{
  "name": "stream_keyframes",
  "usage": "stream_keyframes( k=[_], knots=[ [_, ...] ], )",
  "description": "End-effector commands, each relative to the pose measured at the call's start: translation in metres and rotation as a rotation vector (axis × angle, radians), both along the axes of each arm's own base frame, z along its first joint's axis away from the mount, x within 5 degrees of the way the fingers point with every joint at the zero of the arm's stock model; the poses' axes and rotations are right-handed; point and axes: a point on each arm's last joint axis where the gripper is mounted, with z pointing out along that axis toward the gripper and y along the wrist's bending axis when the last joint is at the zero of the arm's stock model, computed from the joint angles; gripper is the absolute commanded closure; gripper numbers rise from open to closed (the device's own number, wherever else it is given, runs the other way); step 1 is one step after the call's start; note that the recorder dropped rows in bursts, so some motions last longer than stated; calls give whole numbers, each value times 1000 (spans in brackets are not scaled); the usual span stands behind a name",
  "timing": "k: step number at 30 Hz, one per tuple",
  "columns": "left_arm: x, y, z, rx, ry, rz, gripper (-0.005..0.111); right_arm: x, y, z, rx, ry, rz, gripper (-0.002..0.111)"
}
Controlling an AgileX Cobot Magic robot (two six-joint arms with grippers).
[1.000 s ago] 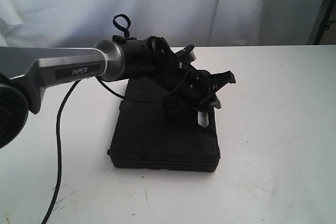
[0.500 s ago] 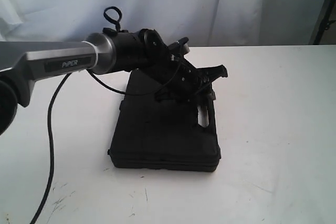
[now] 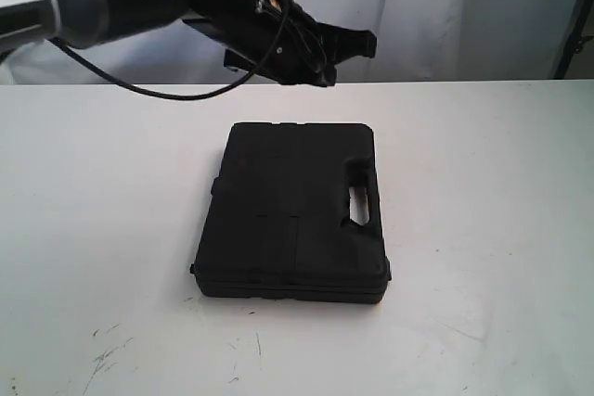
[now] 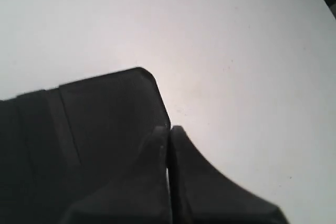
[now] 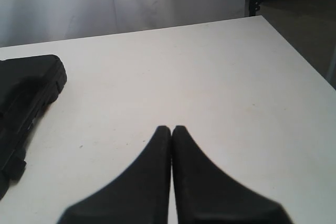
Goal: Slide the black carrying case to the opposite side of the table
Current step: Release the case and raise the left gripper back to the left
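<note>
Noting the left gripper (image 4: pixel 169 128) first: its fingers are pressed together with nothing between them. It hangs in the air clear of the case (image 3: pixel 292 215), above and beyond the case's far short edge in the exterior view. The right gripper (image 5: pixel 171 128) likewise has its fingers together and empty, and its camera shows the case well off to one side. The case lies flat near the middle of the table (image 3: pixel 501 257), long axis running near to far, handle slot (image 3: pixel 359 203) on the right arm's side. I judge the left arm the nearer; a sideways push would call for it to descend beside the long edge opposite the handle
</note>
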Motion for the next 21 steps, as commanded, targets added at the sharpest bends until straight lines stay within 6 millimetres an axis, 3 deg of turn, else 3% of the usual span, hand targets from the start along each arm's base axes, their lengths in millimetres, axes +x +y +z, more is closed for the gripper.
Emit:
stream_keyframes(
  k=[1, 6, 12, 17, 21],
  knots=[
    [-6, 15, 32, 77, -91, -13, 107, 0, 0, 1, 8, -18, -3, 108],
    [-9, 39, 44, 92, -94, 24, 107, 0, 0, 1, 8, -18, -3, 108],
    [-25, 85, 49, 62, -119, 124, 107, 0, 0, 1, 8, -18, -3, 108],
    [-55, 119, 43, 28, -156, 199, 107, 0, 0, 1, 8, -18, -3, 108],
    [-104, 150, 40, -3, -208, 233, 107, 0, 0, 1, 8, -18, -3, 108]
  ],
)
